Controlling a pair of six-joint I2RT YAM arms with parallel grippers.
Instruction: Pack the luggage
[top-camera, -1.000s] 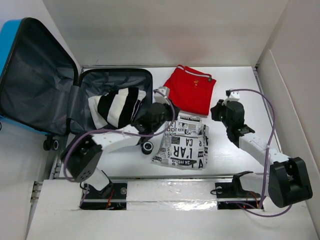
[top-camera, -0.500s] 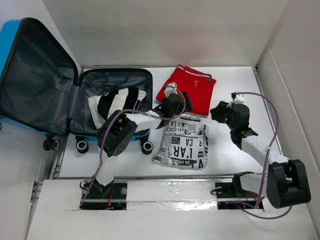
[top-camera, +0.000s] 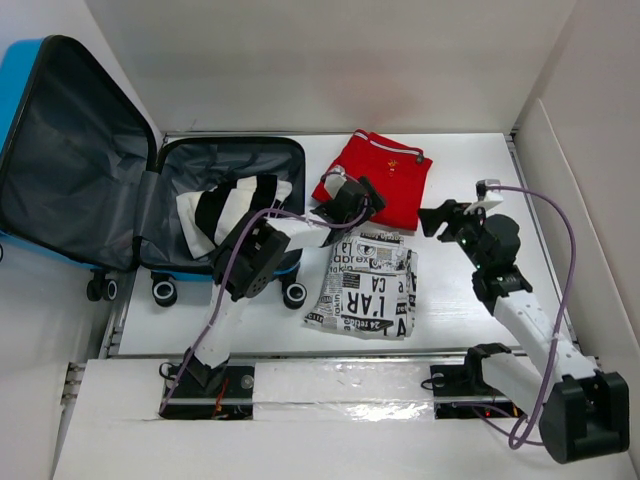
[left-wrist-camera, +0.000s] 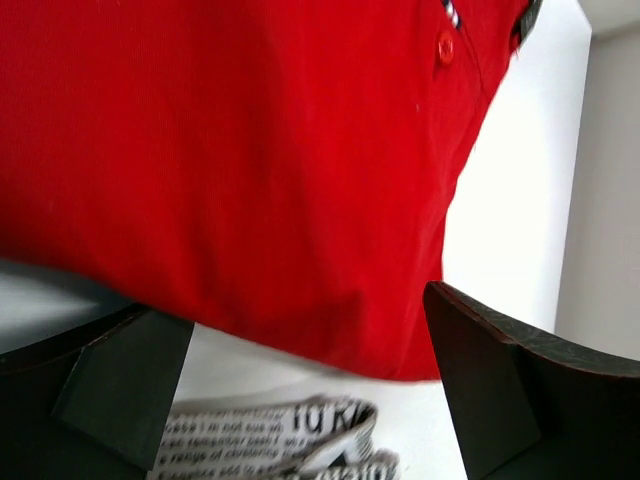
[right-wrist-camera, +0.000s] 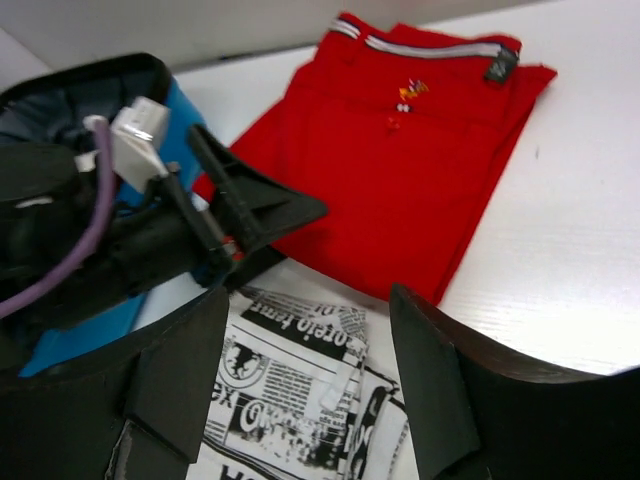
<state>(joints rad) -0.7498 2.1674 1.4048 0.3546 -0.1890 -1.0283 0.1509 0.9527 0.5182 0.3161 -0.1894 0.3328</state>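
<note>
Blue luggage (top-camera: 70, 165): lies open on the table (top-camera: 470, 160), left of the red shirt; lid leaning back at the far left, dark grey lining showing.
Wheels (top-camera: 163, 292): black and white, along the luggage's near edge, left of and nearer than the red shirt.
Striped top (top-camera: 235, 210): black and white, folded in the luggage half that lies just beside the red shirt's left side.
Left gripper (left-wrist-camera: 295, 300): at the red shirt's near-left corner, fingers spread wide with nothing between them; the wrist view shows red cloth filling the gap beyond the tips, but it is hard to say whether they touch the cloth or only hang over it.
Red shirt (top-camera: 385, 185): folded flat at the back of the table, collar and button on its far side.
Newsprint cloth (top-camera: 368, 290): black-and-white lettering, folded, just in front of the red shirt, its far edge meeting the shirt's near edge.
Right gripper (right-wrist-camera: 308, 300): to the right of the red shirt and apart from it, raised, pointing back toward the shirt; fingers parted and empty.
</note>
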